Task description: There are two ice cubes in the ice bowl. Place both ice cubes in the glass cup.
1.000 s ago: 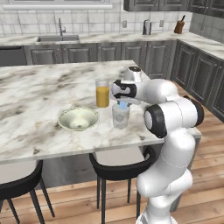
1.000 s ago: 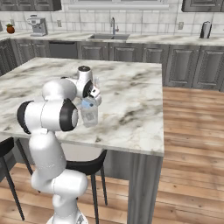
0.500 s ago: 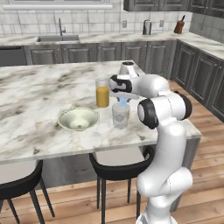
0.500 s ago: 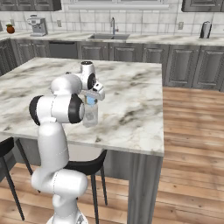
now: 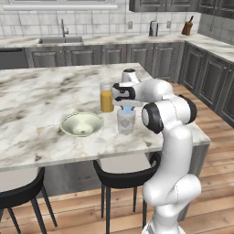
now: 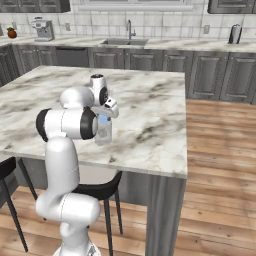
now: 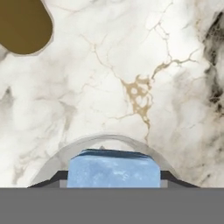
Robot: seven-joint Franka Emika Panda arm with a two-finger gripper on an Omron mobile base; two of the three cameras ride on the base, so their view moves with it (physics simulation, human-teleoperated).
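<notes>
The two-finger gripper [image 7: 113, 177] was clamped on a small pale-blue translucent ice cube [image 7: 113, 169] and held directly above the short clear straight-sided glass cup [image 5: 126, 121], evidently positioned so the cube would fall inside when let go. The wide shallow greenish-cream ice bowl [image 5: 82, 124] appeared empty. Whether the cup already held a cube could not be determined. The taller glass of orange juice [image 5: 106, 97] stood just beside.

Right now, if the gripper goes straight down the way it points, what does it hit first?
Probably the glass cup. The gripper, shut on an ice cube, points down over the cup's mouth, whose rim arcs round the cube in the hand view. Depth is unclear; the fingers may clip the rim.
</notes>
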